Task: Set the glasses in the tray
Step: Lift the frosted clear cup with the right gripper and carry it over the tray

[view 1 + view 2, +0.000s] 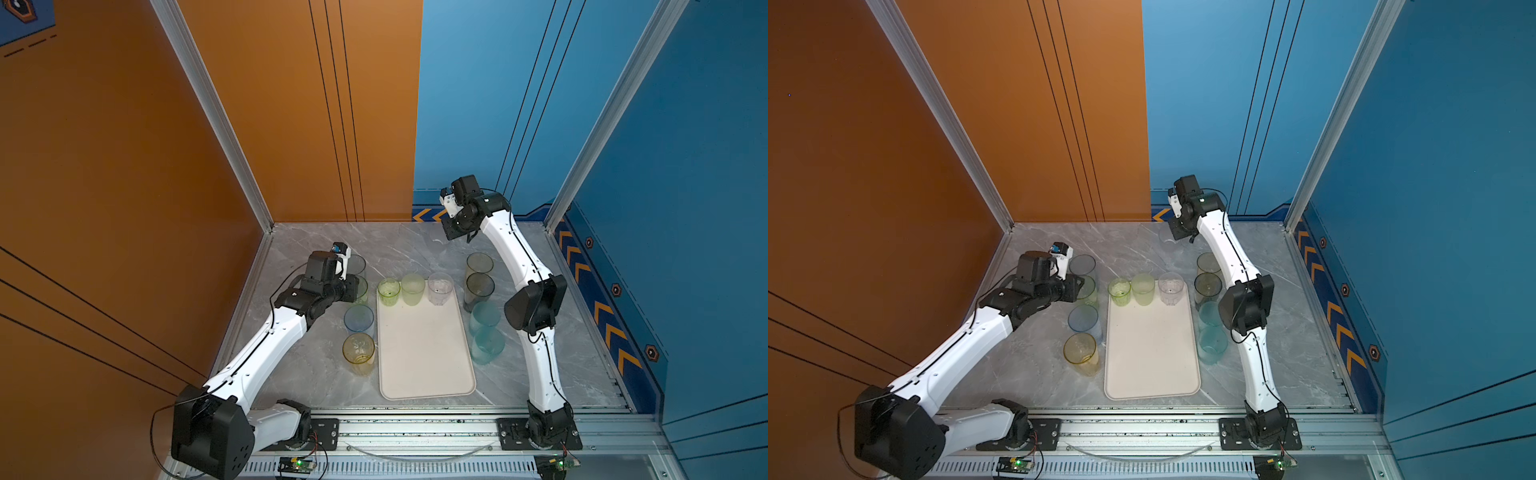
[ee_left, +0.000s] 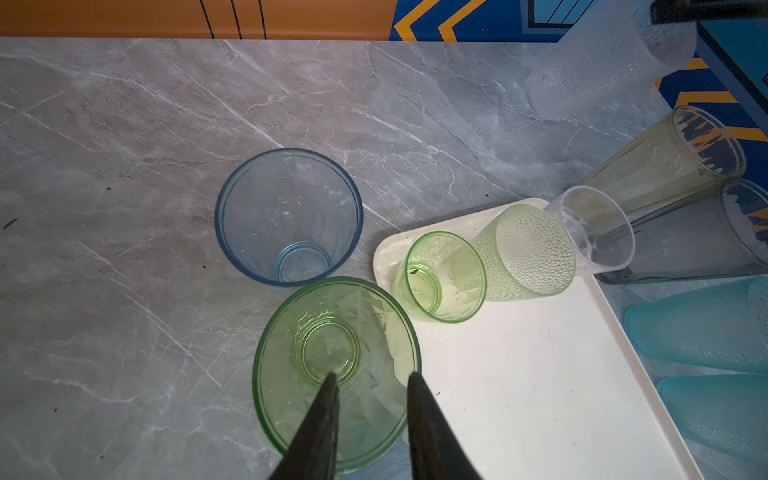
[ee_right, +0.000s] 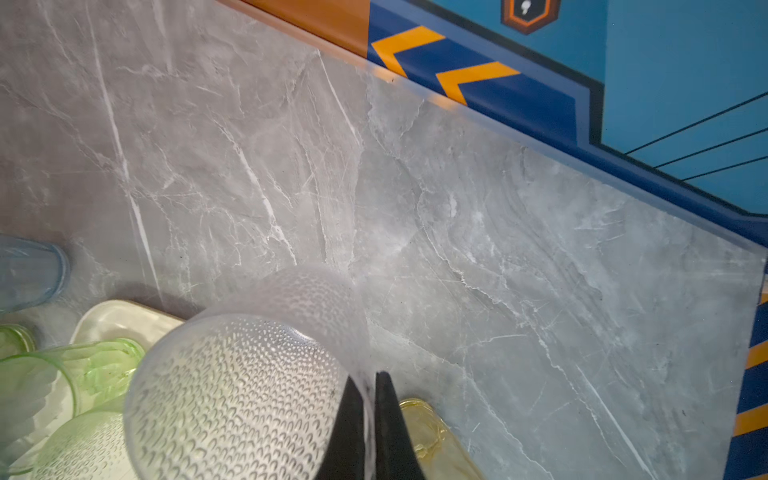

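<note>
While the right fingers (image 3: 349,428) pinch the frosted glass (image 3: 232,395) by its wall, the left fingers (image 2: 320,424) stand narrowly parted, above the green glass (image 2: 332,349).

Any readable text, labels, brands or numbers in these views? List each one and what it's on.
No readable words, brands or numbers in any view.
Signs only: orange chevrons and a hexagon badge with a white mark, both on the blue wall, neither with lettering.
The glasses and the tray show no print.
The circuit boards at the front rail are too small to read.
</note>
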`<state>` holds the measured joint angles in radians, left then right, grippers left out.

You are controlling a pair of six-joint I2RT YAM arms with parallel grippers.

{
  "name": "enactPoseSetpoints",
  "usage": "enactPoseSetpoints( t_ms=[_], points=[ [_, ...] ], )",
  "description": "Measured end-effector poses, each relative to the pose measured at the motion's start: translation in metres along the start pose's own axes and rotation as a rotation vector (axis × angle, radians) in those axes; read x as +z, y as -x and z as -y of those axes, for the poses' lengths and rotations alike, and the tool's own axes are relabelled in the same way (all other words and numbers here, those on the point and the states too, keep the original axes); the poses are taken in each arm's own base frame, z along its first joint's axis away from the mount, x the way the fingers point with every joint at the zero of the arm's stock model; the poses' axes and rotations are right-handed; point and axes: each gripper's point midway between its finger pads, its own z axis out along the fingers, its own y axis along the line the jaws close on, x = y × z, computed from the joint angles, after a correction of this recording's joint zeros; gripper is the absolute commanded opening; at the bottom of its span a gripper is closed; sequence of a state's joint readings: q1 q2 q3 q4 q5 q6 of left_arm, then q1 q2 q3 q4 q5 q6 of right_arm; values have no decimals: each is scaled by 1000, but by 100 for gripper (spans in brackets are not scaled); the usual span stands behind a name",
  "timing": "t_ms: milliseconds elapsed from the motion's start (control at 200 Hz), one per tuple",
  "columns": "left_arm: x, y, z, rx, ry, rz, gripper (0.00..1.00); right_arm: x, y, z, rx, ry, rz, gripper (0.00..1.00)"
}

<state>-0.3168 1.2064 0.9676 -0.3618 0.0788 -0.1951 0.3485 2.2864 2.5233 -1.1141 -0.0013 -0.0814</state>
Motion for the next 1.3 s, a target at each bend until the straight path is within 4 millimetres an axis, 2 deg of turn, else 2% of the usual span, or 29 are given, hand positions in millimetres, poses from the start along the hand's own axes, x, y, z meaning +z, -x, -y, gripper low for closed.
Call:
enactPoseSetpoints(
  t_ms=[120, 220, 315, 446, 526, 636, 786, 986, 1167, 1302],
  points=[
    [-6, 6, 6, 21, -2, 21, 30, -23, 5, -4, -7, -1, 34, 0],
    [-9, 10, 11, 38, -4, 32, 30, -45, 0, -11, -19, 6, 42, 1],
    [-13, 15, 16, 49, -7, 36, 30, -72, -6, -24, -45, 5, 57, 2],
    [-19, 28, 20, 54, -6, 70, 30, -112, -7, -54, -91, 37, 120, 2],
    [-22, 33, 21, 54, -7, 82, 30, -132, -18, -72, -118, 59, 133, 2],
    [-24, 36, 20, 57, 1, 90, 30, -146, -45, -86, -139, 58, 114, 2],
    [-30, 45, 19, 71, 19, 106, 30, -148, -86, -94, -145, 43, 53, 2],
    [-29, 52, 18, 79, 28, 114, 30, -132, -137, -85, -93, -1, -48, 2],
    [-17, 43, 21, 87, 25, 72, 30, -107, -166, -86, -58, -15, -120, 2],
    [-13, 42, 24, 91, 22, 61, 30, -96, -177, -87, -42, -19, -144, 2]
  ],
)
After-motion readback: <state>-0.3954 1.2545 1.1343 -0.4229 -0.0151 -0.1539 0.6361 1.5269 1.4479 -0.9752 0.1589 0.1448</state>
